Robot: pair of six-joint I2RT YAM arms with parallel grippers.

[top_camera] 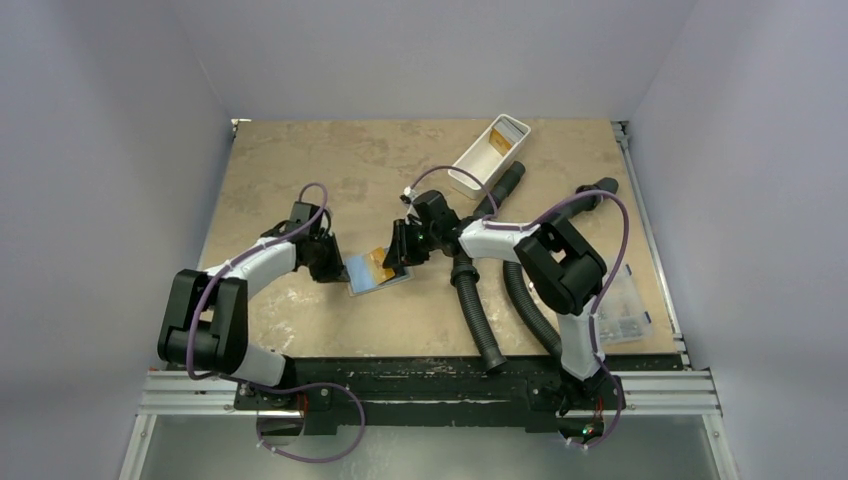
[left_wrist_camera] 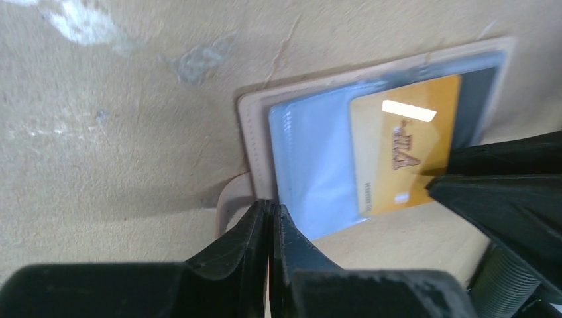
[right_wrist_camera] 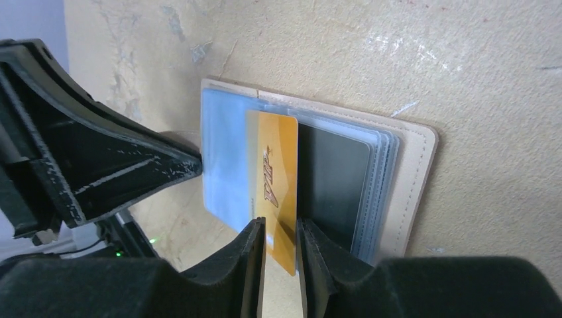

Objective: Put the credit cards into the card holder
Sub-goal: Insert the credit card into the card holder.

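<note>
Top external view: the card holder (top_camera: 378, 272) was seen lying open on the table (top_camera: 300, 160), just left of the frame's centre. The left gripper (top_camera: 335, 265) was set against its left edge, and the right gripper (top_camera: 398, 250) was placed over its right part. A white tray (top_camera: 490, 155) was seen toward the upper right, a clear plastic box (top_camera: 625, 305) at the right edge, and black hoses (top_camera: 478, 310) below centre.

Left wrist view: at the bottom centre the left gripper's fingers (left_wrist_camera: 235, 245) were seen clenched together. Their tips met the holder's lower left corner beside the snap tab (left_wrist_camera: 228, 199); whether the leaf was pinched between them could not be told. The orange-tan card (left_wrist_camera: 404, 152) was seen lying on the holder, right of centre, with the light blue card (left_wrist_camera: 311, 165) to its left.

Right wrist view: at the bottom centre the right gripper's jaws were seen slightly parted, gripping nothing, with the orange-tan card's near end shown in the gap. The black card (right_wrist_camera: 331, 179) was seen tucked in a clear pocket to the right of it.
</note>
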